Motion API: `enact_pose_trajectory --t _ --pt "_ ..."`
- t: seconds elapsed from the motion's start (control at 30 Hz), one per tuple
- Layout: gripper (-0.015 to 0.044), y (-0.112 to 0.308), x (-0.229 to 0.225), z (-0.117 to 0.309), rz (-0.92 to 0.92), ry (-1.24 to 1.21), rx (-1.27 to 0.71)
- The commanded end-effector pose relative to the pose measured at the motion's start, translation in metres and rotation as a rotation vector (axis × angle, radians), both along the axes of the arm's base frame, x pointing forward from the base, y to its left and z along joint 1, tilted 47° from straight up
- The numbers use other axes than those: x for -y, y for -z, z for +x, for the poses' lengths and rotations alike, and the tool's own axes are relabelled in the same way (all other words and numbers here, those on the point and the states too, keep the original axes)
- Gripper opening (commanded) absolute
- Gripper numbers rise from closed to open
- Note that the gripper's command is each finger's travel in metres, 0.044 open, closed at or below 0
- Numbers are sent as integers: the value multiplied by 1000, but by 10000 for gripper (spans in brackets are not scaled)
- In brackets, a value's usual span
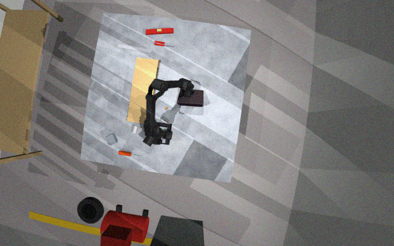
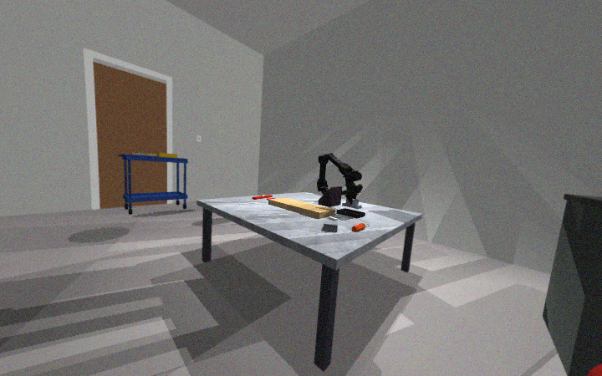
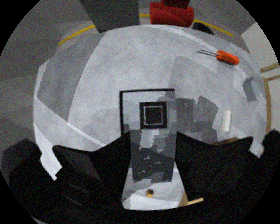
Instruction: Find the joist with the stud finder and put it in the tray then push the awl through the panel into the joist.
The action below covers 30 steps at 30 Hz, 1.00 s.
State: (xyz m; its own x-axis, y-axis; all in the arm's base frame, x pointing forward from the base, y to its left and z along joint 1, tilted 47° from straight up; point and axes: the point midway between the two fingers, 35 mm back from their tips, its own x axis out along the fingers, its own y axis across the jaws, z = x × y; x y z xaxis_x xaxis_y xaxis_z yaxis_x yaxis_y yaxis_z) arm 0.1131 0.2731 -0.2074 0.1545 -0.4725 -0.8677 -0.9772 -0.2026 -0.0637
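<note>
My gripper is shut on the grey stud finder, whose square black screen faces the wrist camera. It is over the black tray, low by the exterior view; the stud finder hides most of the tray in the wrist view, and whether they touch cannot be told. The pale wooden floor panel lies beside the arm. A small tan knob near the arm's base may be the awl's handle; its shaft is not visible. No hole can be made out in the panel.
An orange-handled tool and a grey block lie near the table's edge. A small white piece lies by the panel's end. A red level and red-handled tool lie at the far side.
</note>
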Motion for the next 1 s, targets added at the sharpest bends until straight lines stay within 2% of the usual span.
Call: enact_pose_trajectory --t 0.0,0.97 --pt "0 6 6 3 2 -5 2" --pt "0 36 38 10 0 -5 3"
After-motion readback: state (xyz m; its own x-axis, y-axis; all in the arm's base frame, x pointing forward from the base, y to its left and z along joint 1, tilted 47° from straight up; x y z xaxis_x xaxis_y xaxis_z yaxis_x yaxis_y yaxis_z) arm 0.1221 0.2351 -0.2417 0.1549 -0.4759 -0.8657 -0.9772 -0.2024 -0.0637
